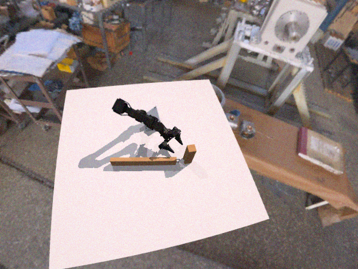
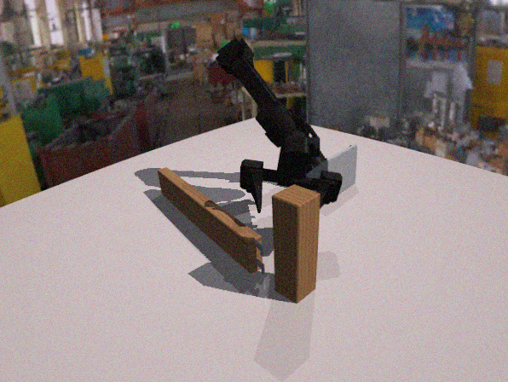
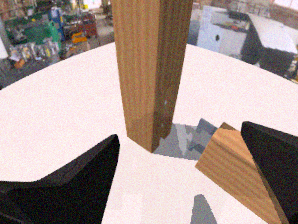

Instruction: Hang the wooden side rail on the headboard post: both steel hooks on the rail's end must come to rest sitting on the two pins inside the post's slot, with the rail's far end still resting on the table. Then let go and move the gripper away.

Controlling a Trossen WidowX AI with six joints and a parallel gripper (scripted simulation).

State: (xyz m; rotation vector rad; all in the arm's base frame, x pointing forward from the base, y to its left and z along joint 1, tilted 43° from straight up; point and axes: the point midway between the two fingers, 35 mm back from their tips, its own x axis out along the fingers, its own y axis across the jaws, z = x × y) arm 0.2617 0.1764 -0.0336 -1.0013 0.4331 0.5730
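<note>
The wide-open, empty pincer (image 1: 173, 142) hangs over bare tabletop (image 1: 144, 216) behind the rail (image 1: 143, 161); the upright post (image 1: 190, 153) blocks its front; open tabletop surrounds both.

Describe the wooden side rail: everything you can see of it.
The wooden side rail is a long, flat board of brown grained wood, standing on its narrow edge on the white table. Two small steel hooks jut from its end nearest the upright headboard post, apparently just short of it. The open gripper hovers behind the rail and holds nothing.

Top high, exterior oblique, wrist close — all share post (image 1: 190, 153).
</note>
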